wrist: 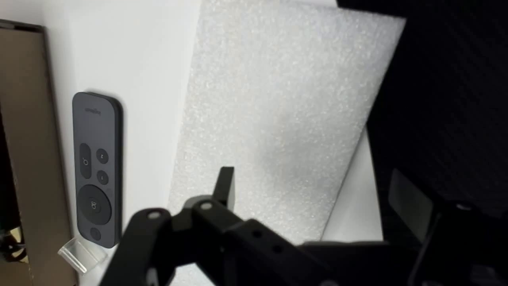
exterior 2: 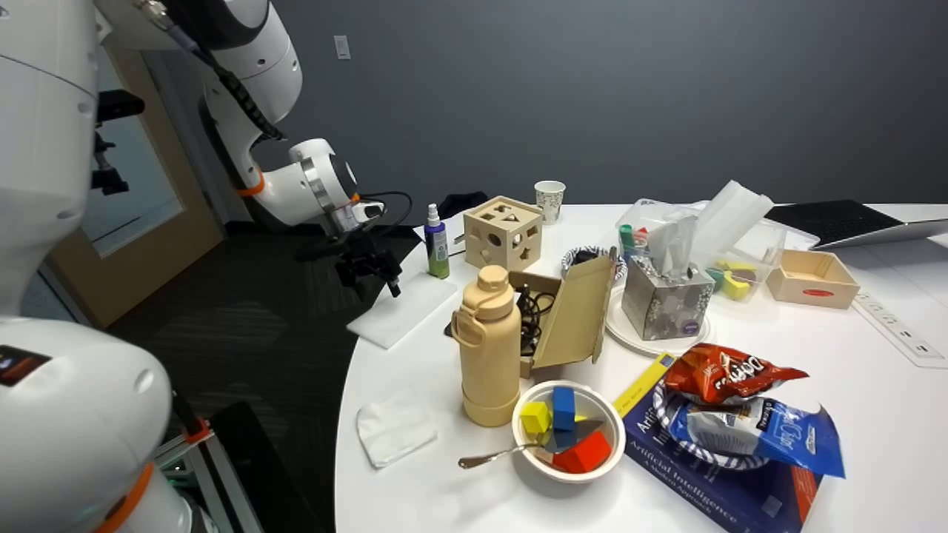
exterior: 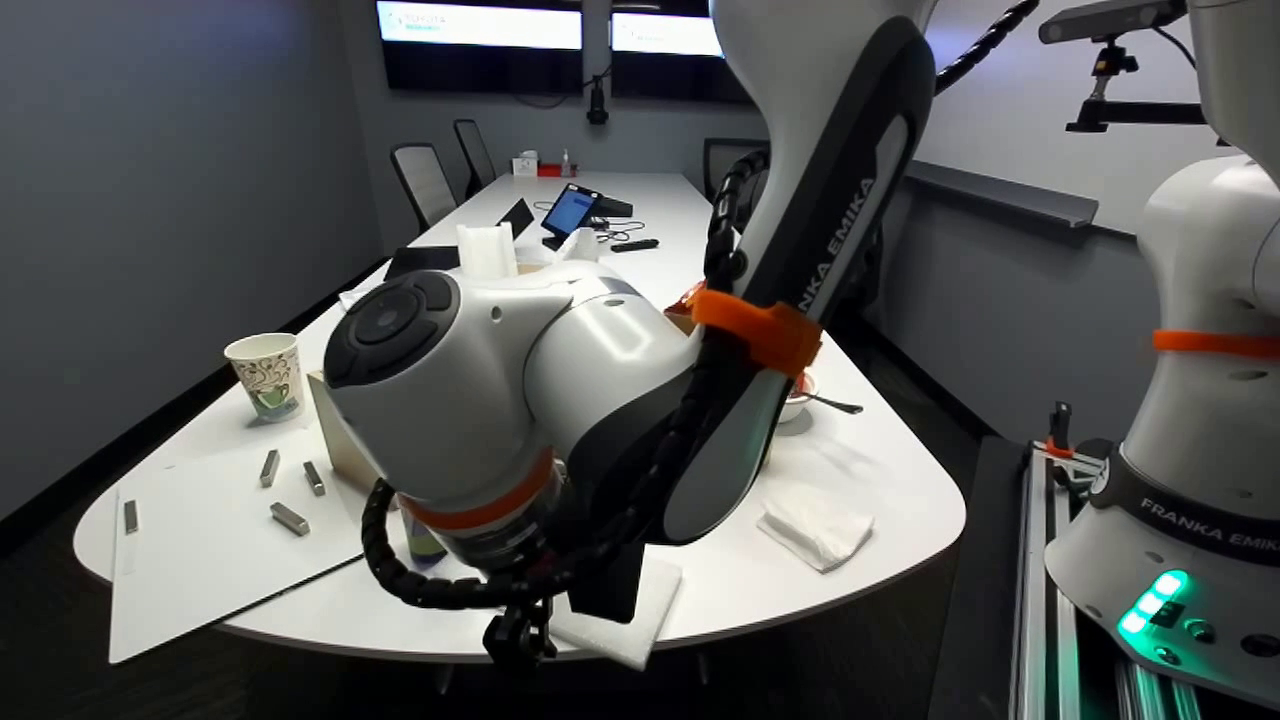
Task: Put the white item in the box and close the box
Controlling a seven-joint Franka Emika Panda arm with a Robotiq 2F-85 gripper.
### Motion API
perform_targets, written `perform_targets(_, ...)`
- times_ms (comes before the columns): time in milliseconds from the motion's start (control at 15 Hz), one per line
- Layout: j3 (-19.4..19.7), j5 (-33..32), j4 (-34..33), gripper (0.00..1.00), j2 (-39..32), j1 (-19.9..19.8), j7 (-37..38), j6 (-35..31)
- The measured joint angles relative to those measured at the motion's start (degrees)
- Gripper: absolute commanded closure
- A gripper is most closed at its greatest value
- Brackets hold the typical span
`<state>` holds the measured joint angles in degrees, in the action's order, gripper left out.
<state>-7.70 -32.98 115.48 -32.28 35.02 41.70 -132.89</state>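
the jaws stand wide apart, gripping nothing, near the white pad [wrist: 278,99], which lies on the worktop [exterior 2: 889,414], one corner jutting past the edge. grasping seems the step in hand; next, probably straddle that overhang and pinch, then lift toward the open box [exterior 2: 578,318].

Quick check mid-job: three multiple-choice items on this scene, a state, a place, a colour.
1. The shallow brown cardboard box is: A shut; B open; C upside down.
2. The flat white foam-like pad lies: A inside the box; B beneath the box; C on the white table.
3. The slim, flat remote control is: A dark grey; B red; C yellow.

1 B: its flap stands raised, and black cables show inside.
2 C: the wrist view shows it there, jutting past the edge.
3 A: its top face shows this.
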Motion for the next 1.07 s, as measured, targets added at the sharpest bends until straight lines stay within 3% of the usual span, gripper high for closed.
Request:
perform_targets(333, 1.07, 0.04, -0.05, 0.00, -0.96, 0.10, 0.06, 0.14)
perform_targets(400, 1.18, 0.04, -0.05, 0.25, -1.19, 0.11, 0.06, 0.14)
perform_targets(467, 1.28, 0.06, -0.06, 0.26, -1.44, 0.11, 0.06, 0.14)
perform_targets(867, 1.34, 0.18, -0.38, 0.73, -2.13, 0.39, 0.06, 0.19)
perform_targets(1067, 1.44, 0.18, -0.63, 0.83, -2.19, 0.52, 0.06, 0.69)
